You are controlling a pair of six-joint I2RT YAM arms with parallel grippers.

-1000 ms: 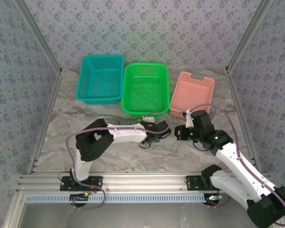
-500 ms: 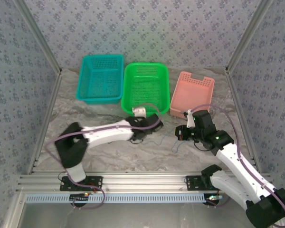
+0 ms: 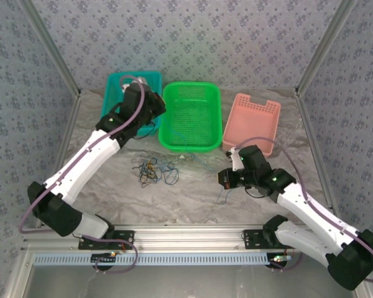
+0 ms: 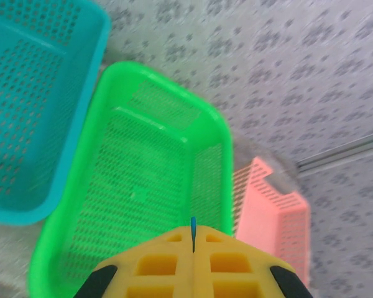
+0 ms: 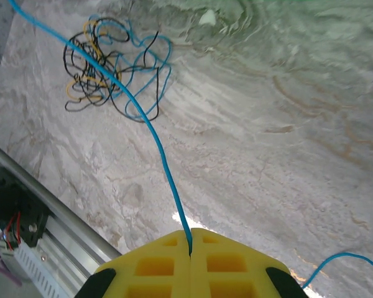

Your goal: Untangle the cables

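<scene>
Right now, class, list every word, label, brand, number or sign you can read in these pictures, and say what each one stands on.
No text can be read anywhere.
Teal basket: no lettering.
Green basket: no lettering.
Pink basket: no lettering.
Wall: a repeated flower pattern, not writing.
Rail at the near edge: any marking is too small to read.

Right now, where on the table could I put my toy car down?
Bare marble tabletop lies between the tangle of thin coloured cables and the front metal rail, and right of the pink plastic basket. It is crowded in the middle: a blue cable stretches from the left arm's fingers to the right arm's yellow fingers.
</scene>
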